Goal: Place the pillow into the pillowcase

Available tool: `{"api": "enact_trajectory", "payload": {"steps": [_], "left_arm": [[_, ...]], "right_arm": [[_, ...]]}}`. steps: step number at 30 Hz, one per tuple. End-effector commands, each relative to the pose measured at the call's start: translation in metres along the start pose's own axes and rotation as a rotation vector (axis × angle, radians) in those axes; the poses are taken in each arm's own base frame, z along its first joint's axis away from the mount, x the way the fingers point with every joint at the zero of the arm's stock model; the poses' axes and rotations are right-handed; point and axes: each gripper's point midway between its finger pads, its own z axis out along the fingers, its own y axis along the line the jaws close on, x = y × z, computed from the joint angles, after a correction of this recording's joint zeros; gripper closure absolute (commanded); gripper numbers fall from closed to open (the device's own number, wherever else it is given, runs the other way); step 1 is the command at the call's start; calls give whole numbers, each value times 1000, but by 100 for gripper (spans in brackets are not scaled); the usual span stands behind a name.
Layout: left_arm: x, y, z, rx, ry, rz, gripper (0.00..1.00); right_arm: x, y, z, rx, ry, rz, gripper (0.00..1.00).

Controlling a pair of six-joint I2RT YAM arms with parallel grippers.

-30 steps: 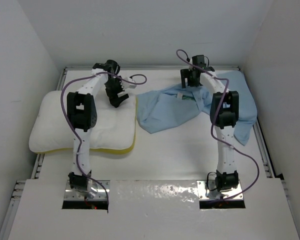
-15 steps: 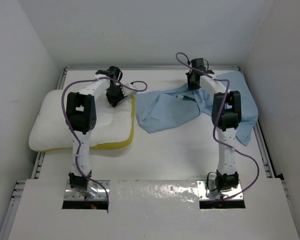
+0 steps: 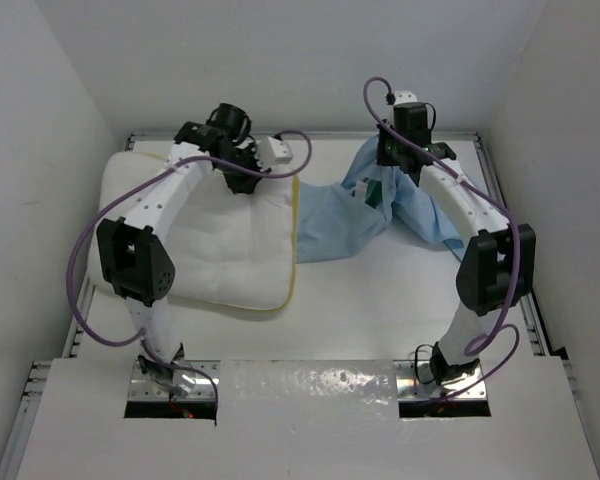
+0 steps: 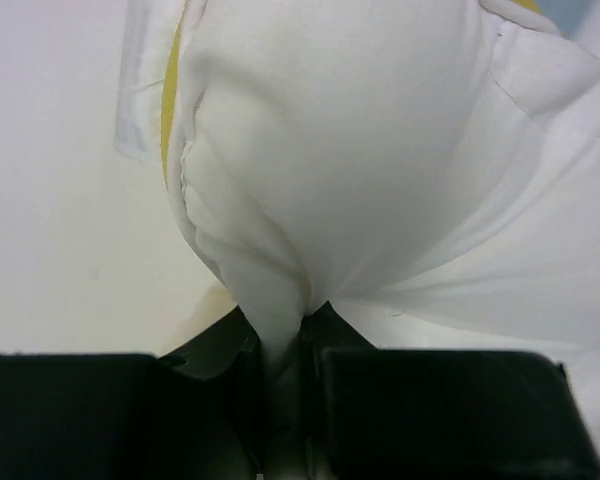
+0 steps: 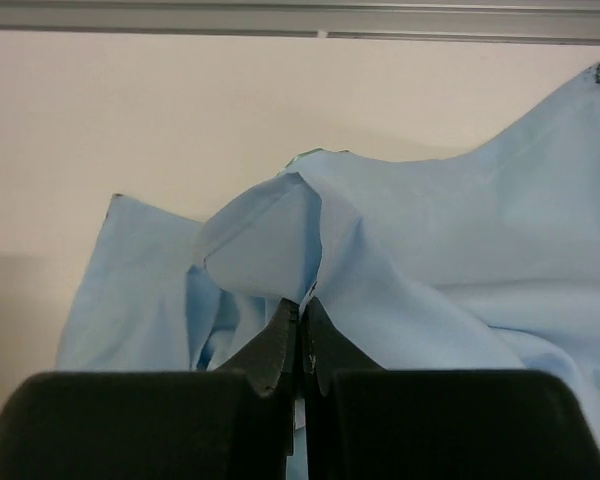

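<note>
- Top external view has the pillow [image 3: 230, 240] lying on the left half of the table [image 3: 380, 300]. The left gripper [image 3: 242, 178] holds its far right corner, and its yellow band [image 3: 294, 225] runs down the edge that faces the pillowcase [image 3: 325, 215].
- Left wrist view shows those jaws clamped almost together on a pinch of white pillow fabric, which bulges out beyond them.
- The pillowcase sits bunched at the far right, just beside the pillow and perhaps touching it. Its plain blue side is mostly up, and one part is drawn upward under the right gripper [image 3: 390, 168].
- Right wrist view shows those jaws pressed together on a fold of blue cloth. I cannot tell whether they hold one layer of the opening or both.
- By my reading the task is at an early stage. Both things are gripped, but the pillow is wholly outside the case and no open mouth shows.
- What is left is to spread the opening, feed the held corner in, and draw the case along the pillow's length.
</note>
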Motion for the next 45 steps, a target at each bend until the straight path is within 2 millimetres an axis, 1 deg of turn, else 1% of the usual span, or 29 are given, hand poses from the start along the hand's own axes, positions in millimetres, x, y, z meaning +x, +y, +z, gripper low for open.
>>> {"api": "enact_trajectory", "payload": {"steps": [1, 2, 6, 7, 10, 12, 16, 17, 18, 19, 21, 22, 24, 25, 26, 29, 31, 32, 34, 35, 36, 37, 38, 39, 40, 41, 42, 44, 45], "left_arm": [[-77, -69, -8, 146, -183, 104, 100], [-87, -92, 0, 191, -186, 126, 100], [-109, -107, 31, 167, -210, 118, 100], [-124, -94, 39, 110, -266, 110, 100], [-138, -72, 68, 25, -299, -21, 100], [-146, -47, 83, -83, -328, -76, 100], [-144, -12, 106, -176, -317, -195, 100], [-151, 5, 100, -211, -336, -232, 100], [-138, 8, 123, -195, -286, -268, 100], [-134, 13, 133, -189, -267, -311, 100], [-124, 28, 158, -188, -205, -363, 100], [-137, 39, 155, -207, -231, -375, 100], [-124, 42, 177, -200, -190, -409, 100], [-121, 44, 180, -206, -189, -440, 93], [-121, 51, 177, -210, -210, -456, 62], [-113, 66, 163, -202, -243, -519, 24], [-118, 83, 135, -235, -293, -546, 14], [-114, 94, 123, -243, -309, -560, 2], [-124, 103, 87, -271, -363, -523, 0], [-128, 101, 76, -256, -381, -490, 0], [-142, 95, 48, -247, -426, -432, 0], [-144, 87, 39, -221, -430, -317, 0], [-155, 68, 13, -171, -468, -237, 0], [-155, 59, 5, -169, -458, -175, 2], [-156, 39, 10, -160, -409, -33, 23], [-140, 24, 6, -180, -297, 22, 28], [-133, 11, 10, -173, -228, 95, 31], [-102, -39, 37, -62, -47, 227, 33], [-83, -59, 51, 10, 15, 260, 32]], "right_arm": [[-2, 30, 1, -45, -35, 10, 100], [-3, 34, 0, -53, -34, 13, 100], [-9, 46, -8, -102, -23, 40, 100], [-9, 50, -11, -122, -21, 38, 100], [-1, 61, -21, -177, -5, -2, 100], [12, 67, -27, -218, 35, -51, 100], [28, 70, -45, -254, 89, -99, 100], [32, 74, -54, -295, 103, -107, 100], [36, 78, -58, -327, 109, -131, 99], [38, 81, -63, -357, 113, -139, 97], [43, 87, -71, -392, 133, -149, 90], [46, 87, -72, -394, 140, -151, 86], [50, 86, -72, -395, 153, -161, 50], [51, 84, -71, -389, 157, -162, 31], [51, 78, -68, -352, 157, -162, 1], [43, 54, -63, -221, 141, -151, 1], [33, 24, -59, -112, 131, -107, 1], [29, 16, -60, -91, 128, -80, 1], [22, 2, -65, -112, 117, 5, 4], [27, 0, -65, -132, 124, 21, 21], [29, -2, -66, -145, 128, 32, 53], [32, -4, -66, -135, 133, 35, 100], [44, -4, -66, -136, 155, 40, 100], [51, -4, -65, -138, 168, 39, 100], [58, -7, -64, -121, 179, 44, 100], [72, -11, -60, -103, 193, 55, 90], [79, -13, -57, -90, 199, 67, 80], [93, -12, -50, -99, 206, 72, 63], [95, -10, -48, -110, 204, 74, 62]]}}
